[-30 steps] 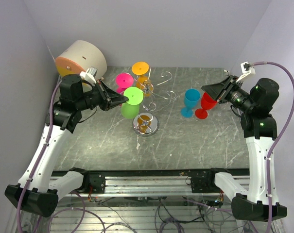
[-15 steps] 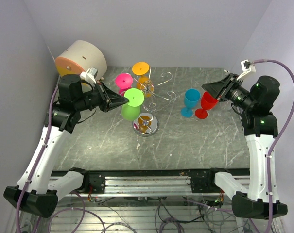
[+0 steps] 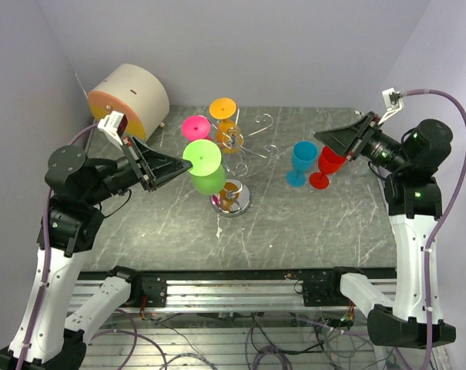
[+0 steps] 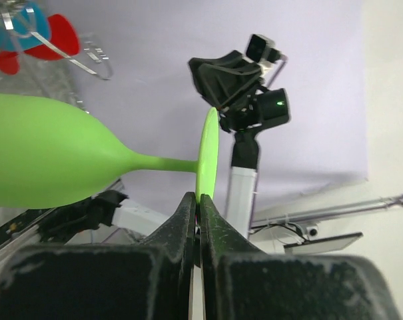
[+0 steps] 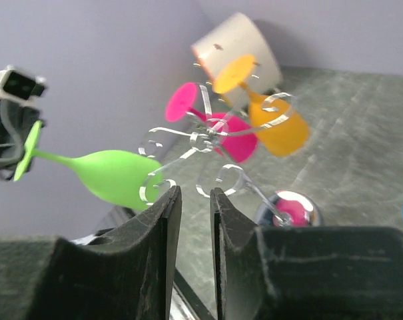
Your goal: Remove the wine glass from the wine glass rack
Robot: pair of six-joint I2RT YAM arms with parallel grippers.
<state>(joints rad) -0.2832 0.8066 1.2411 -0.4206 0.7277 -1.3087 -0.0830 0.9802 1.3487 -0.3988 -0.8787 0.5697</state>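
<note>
Grey marble tabletop [image 3: 310, 223] under wine glass rack [image 3: 234, 202]. Pinches green wine glass [image 3: 208, 179] by foot with left gripper [image 4: 198, 207]; holds right gripper [image 5: 195, 200] parted, empty, near red glass [image 3: 329, 163].

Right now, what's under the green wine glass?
Grey table, with the rack's chrome base just beside. The green wine glass, held by its foot in the left pincer, hides the patch directly beneath.

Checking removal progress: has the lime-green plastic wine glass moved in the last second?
Yes: the green wine glass shifted slightly left, away from the silver wire rack.
</note>
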